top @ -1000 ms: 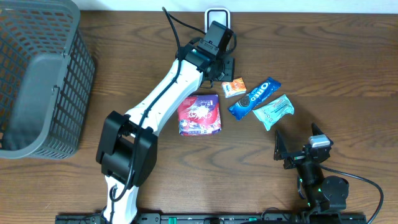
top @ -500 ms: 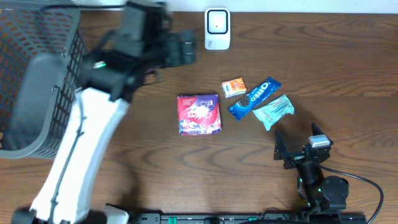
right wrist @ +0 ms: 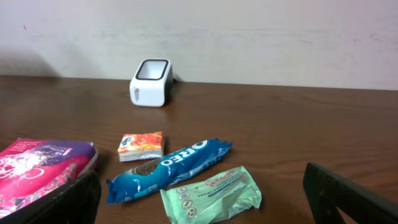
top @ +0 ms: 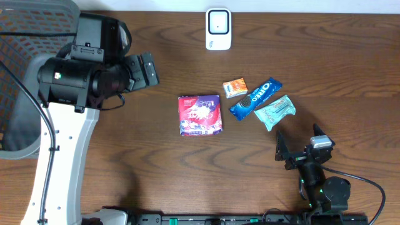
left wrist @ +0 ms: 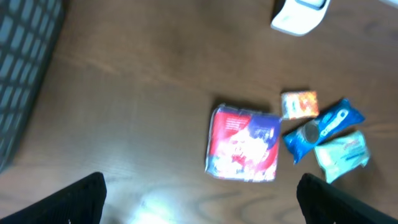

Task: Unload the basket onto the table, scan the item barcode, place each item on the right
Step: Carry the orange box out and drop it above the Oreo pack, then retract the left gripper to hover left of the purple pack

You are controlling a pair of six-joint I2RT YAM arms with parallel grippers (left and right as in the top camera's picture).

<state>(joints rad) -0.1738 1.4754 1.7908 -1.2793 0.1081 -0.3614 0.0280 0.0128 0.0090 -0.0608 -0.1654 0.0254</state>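
Packets for scanning (red pouch, orange sachet, Oreo sleeve, green wrapper) lie on the counter below the scanner. Jaws of the left gripper, by the basket, and of the right gripper, near the green wrapper, stand spread and empty; the next grasp is best taken at one packet's edge, leaving its code side unobstructed. No barcode is visible in any view.

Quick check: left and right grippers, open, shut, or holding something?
Left gripper: open, holding nothing.
Right gripper: open, holding nothing.

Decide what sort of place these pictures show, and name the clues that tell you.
Probably a mock shop checkout on a wooden table: a white barcode scanner, a grey mesh basket, and packaged snacks such as the blue biscuit pack.
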